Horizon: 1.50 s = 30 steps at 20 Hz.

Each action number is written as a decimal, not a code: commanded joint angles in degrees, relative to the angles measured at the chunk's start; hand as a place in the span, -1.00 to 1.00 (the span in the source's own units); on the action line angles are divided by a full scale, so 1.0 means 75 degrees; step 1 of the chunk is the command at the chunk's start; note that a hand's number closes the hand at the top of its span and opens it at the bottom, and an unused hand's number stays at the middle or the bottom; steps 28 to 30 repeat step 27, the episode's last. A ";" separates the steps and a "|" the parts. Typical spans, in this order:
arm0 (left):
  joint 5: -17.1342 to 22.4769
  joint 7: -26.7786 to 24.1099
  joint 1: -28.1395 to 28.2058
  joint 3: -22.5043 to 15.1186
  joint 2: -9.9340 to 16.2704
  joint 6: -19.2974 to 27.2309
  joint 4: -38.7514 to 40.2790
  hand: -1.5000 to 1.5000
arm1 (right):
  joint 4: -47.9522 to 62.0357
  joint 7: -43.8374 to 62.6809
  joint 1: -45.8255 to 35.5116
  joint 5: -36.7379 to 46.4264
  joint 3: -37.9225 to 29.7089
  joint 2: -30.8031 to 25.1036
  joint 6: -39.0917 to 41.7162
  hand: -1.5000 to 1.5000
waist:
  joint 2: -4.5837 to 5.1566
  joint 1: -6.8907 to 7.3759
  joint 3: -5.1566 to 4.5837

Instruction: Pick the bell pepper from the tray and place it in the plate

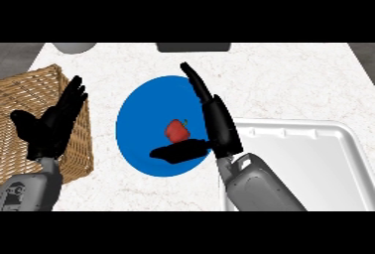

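Note:
A small red bell pepper [176,130] with a green stem lies on the blue plate [143,124] in the middle of the counter. My right hand [212,119] stands over the plate's right side, fingers straight and pointing away from me, thumb stretched out just below the pepper. The hand is open and holds nothing; whether the thumb touches the pepper I cannot tell. The white tray [307,154] lies at the right with nothing visible in it. My left hand [51,124] rests open at the left, fingers up, over the basket.
A woven wicker basket [33,94] sits at the left edge under my left hand. A grey rounded object [73,47] and a dark grey object [194,47] stand at the counter's far edge.

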 commanded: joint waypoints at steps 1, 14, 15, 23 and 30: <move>0.0001 0.0487 0.0609 -0.0221 -0.0210 -0.0007 -0.0174 0.00 | -0.0242 -0.0270 0.0365 -0.0775 -0.0319 -0.0053 0.0627 -1.00 | 0.0057 0.0060 -0.0118; -0.0240 -0.0349 0.0112 0.0016 -0.0329 0.0014 0.0957 0.00 | 0.0402 -0.1705 0.0414 -0.1263 -0.1693 -0.1027 0.1761 -1.00 | 0.0097 0.0016 -0.0127; 0.0036 0.0106 0.0512 0.0124 -0.0101 -0.0240 0.0253 0.00 | 0.0243 -0.1909 0.0879 -0.1339 -0.1693 -0.1129 0.1828 -1.00 | 0.0069 0.0052 -0.0123; -0.0120 0.0114 0.0346 0.0050 -0.0266 -0.0144 0.0338 0.00 | 0.0839 -0.2337 0.0909 -0.1352 -0.2251 -0.1659 0.2319 -1.00 | 0.0082 0.0063 -0.0123; -0.0211 0.0077 0.0340 0.0052 -0.0304 -0.0137 0.0616 0.00 | 0.0431 -0.2427 0.1628 -0.1219 -0.2007 -0.1699 0.2412 -1.00 | 0.0073 -0.0012 -0.0125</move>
